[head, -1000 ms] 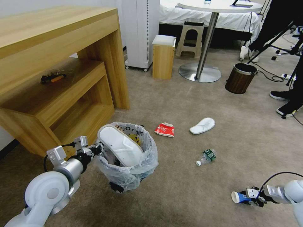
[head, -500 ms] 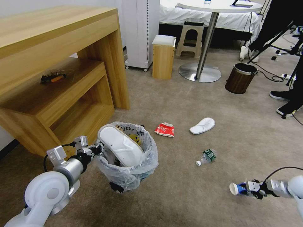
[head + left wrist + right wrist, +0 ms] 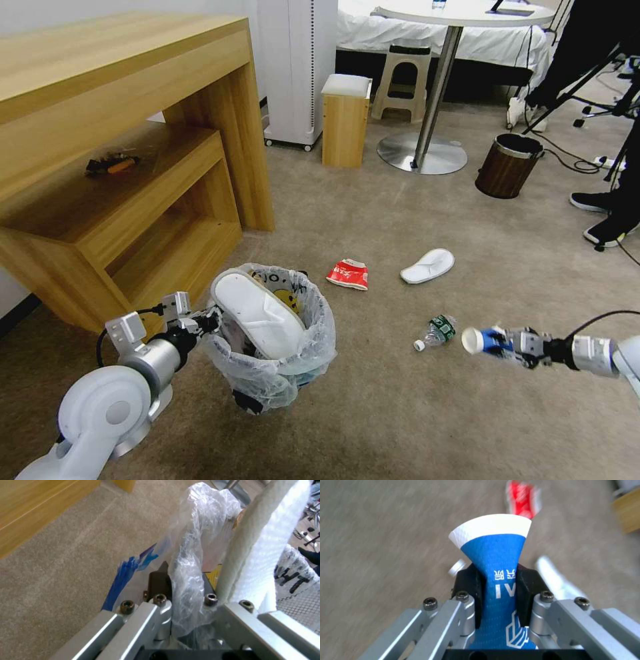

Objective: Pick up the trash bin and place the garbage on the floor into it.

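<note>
White rounded arms, silver wrists, black cables, screwed aluminium gripper (image 3: 496, 592) links.

Bare carpet (image 3: 373, 400) lies open between the cup-holding right hand (image 3: 499, 342) and the trash bin (image 3: 273, 333), whose mouth a white slipper (image 3: 257, 320) mostly fills; a bottle (image 3: 437, 331) lies just beside the hand.

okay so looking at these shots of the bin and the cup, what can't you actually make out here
- Trash bin contents: in the head view, the white slipper across its mouth hides what lies beneath.
- Left gripper: its grip point on the bin rim is wrapped in the plastic bag in the left wrist view.
- Cup print: partly covered by the right gripper.
- Red wrapper: blurred in the right wrist view.
</note>
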Tool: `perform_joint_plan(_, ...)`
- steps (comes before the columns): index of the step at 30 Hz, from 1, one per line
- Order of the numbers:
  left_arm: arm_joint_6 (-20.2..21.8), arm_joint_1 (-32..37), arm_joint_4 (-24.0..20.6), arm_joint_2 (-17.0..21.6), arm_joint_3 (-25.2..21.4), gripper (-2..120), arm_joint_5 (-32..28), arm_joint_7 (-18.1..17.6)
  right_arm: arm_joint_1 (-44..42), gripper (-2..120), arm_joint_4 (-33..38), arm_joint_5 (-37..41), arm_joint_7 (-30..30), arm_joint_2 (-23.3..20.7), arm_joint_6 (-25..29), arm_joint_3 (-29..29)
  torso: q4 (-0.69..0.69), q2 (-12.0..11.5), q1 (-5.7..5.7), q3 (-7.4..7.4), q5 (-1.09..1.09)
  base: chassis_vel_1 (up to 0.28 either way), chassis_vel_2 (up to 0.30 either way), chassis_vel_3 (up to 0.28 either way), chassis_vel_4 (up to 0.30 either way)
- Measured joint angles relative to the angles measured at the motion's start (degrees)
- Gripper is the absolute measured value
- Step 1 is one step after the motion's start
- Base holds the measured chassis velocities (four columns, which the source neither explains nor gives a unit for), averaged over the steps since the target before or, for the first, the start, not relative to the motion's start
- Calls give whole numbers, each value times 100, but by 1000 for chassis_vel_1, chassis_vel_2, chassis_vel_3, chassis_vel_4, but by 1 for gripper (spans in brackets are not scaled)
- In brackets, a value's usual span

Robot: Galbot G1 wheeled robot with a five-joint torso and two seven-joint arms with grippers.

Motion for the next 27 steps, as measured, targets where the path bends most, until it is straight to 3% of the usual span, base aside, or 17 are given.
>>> perform_joint_plan(9, 0, 25, 26, -6, 22, 3, 51, 4, 64, 18, 367, 1251, 668, -171, -187, -238, -1, 0, 0, 0, 0, 0, 0, 0, 0)
perform_joint_plan(11, 0, 42, 48, -28, 119, 3, 139, 12, 75, 18, 626, 2201, 1225, -182, -232, -532, 0, 0, 0, 0, 0, 0, 0, 0, 0)
perform_joint_plan(15, 1, 57, 45, -48, 232, 3, 195, 22, 236, 18, 833, 2877, 1571, -156, -232, -875, 0, 0, 0, 0, 0, 0, 0, 0, 0)
perform_joint_plan(27, 52, -18, -102, -13, 404, 3, -17, -1, 951, 18, 1327, 4009, 2080, -63, -402, -1817, 0, 0, 0, 0, -1, 0, 0, 0, 0)
